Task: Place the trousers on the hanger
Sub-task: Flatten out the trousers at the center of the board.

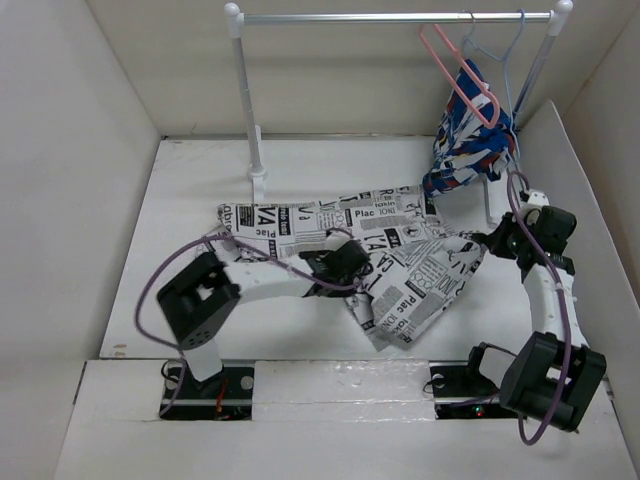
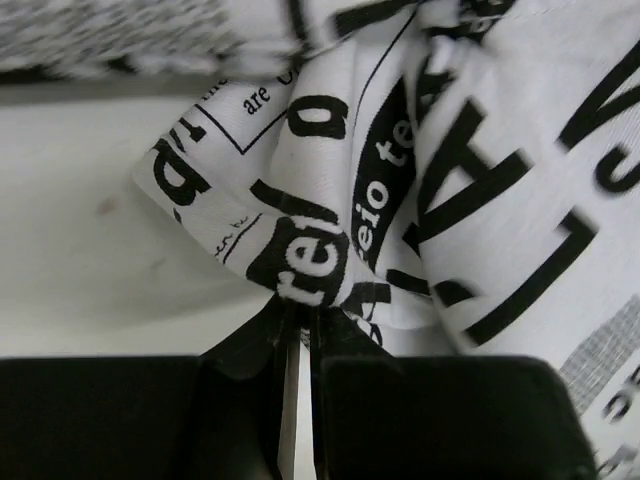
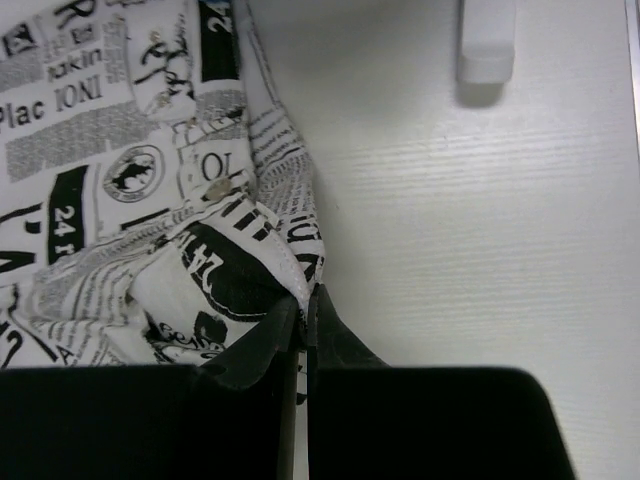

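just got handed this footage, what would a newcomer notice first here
The newspaper-print trousers sprawl across the middle of the white table. The left gripper and the right gripper are each shut on a pinch of that fabric, near its middle and at its right edge. At the back right, the pink hanger hangs on the rail beside a blue, white and red garment.

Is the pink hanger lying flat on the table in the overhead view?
No, the pink hanger hangs by its hook from the rail at the back right.
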